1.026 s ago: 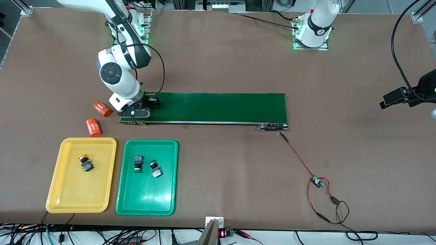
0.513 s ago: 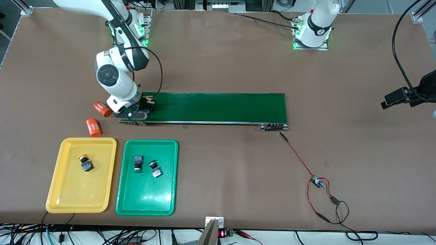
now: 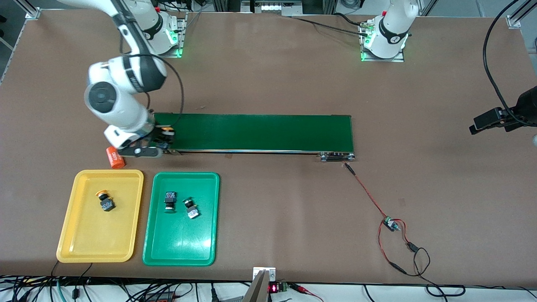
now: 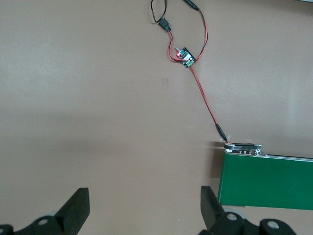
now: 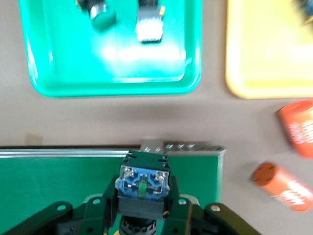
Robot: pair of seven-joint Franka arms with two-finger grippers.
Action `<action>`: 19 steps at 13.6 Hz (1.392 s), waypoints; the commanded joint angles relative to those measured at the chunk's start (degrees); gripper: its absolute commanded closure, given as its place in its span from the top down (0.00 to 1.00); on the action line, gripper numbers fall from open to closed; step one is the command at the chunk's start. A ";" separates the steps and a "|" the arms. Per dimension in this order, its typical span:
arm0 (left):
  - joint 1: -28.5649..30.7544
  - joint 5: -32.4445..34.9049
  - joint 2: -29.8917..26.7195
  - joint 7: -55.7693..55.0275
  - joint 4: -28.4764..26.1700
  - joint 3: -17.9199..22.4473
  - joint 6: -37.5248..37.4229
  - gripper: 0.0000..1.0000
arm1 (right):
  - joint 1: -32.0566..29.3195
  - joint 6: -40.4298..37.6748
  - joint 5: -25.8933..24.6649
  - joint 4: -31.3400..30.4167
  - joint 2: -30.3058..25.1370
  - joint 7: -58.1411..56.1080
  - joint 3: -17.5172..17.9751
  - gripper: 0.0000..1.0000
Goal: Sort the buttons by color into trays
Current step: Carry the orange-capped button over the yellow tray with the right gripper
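Front view, right tool [image 3: 161, 140] lifted yellow button [image 3: 167, 131] off belt [image 3: 260, 133]

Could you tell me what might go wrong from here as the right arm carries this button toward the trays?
The right gripper pinches the yellow-capped button by its body only, so it might twist or drop. An orange cylinder lies beside the yellow tray; a low path could knock it. The green tray adjoins, so a misplacement is possible.

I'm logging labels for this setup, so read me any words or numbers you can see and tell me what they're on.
Orange cylinder by the yellow tray: white print, too blurred to read.
Second orange cylinder: white print, also unreadable.
Left arm's base: a small dark mark, too small to read.
Nothing else carries text.
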 commanded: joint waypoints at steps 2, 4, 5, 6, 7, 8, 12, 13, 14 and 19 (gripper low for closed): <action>0.24 -0.50 -0.26 1.37 0.22 -0.49 0.51 1.00 | -5.25 -2.49 -4.48 7.37 3.50 -9.73 0.45 0.08; 0.15 -0.59 -0.35 1.37 0.31 -0.58 0.42 1.00 | -8.68 -1.88 -7.03 10.71 7.54 -17.27 0.45 0.08; 0.15 -0.59 -0.35 1.37 0.31 -0.67 0.33 1.00 | -9.82 -1.79 -9.13 12.81 9.82 -19.57 0.36 0.08; 0.15 -0.59 -0.43 1.37 0.31 -0.58 0.16 1.00 | -11.75 -1.79 -10.63 15.62 12.63 -21.69 0.45 0.08; 0.15 -0.59 -0.43 1.37 0.31 -0.67 0.15 1.00 | -12.90 -1.70 -11.34 17.47 14.83 -23.36 0.45 0.08; 0.06 -0.59 -0.43 1.37 0.40 -0.67 0.15 1.00 | -13.96 -0.75 -11.43 19.23 17.20 -27.03 0.45 0.08; 0.06 -0.76 -0.35 1.28 0.40 -0.67 0.15 1.00 | -16.78 10.31 -11.61 20.92 23.89 -32.95 0.45 0.08; 0.06 -0.67 -0.35 1.28 0.31 -0.67 0.15 1.00 | -16.78 13.04 -11.70 20.92 25.38 -32.96 0.36 0.08; 0.06 -0.76 -0.35 1.28 0.31 -0.67 0.15 1.00 | -16.87 15.85 -11.70 20.92 26.88 -32.96 0.36 0.08; -0.20 -0.76 -0.35 1.37 0.40 -0.67 0.15 1.00 | -17.04 20.45 -11.17 20.92 29.79 -31.90 0.45 0.08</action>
